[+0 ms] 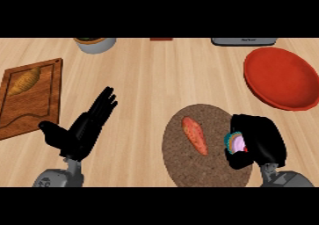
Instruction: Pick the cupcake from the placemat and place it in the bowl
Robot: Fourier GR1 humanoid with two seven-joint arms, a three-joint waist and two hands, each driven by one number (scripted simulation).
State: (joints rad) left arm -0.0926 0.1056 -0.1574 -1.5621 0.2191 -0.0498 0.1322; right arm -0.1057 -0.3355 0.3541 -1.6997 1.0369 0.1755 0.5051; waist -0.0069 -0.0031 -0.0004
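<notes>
A round brown placemat [201, 165] lies at the lower middle right of the counter. At its right edge my right hand [260, 139] is curled round the cupcake [235, 143], whose teal wrapper and pink top peek out at the hand's left side; most of it is hidden. An orange carrot-like item [194, 135] lies on the placemat to the left of the cupcake. The red bowl [282, 77] stands at the upper right, beyond the placemat. My left hand [84, 127] rests open at the lower left, fingers straight and pointing up.
A wooden cutting board [19, 110] with a brown bread-like item [25, 81] lies at the left. A grey pot [95, 44] stands at the top left edge. A dark appliance [243, 41] and a small red-brown thing [161, 39] show at the top edge.
</notes>
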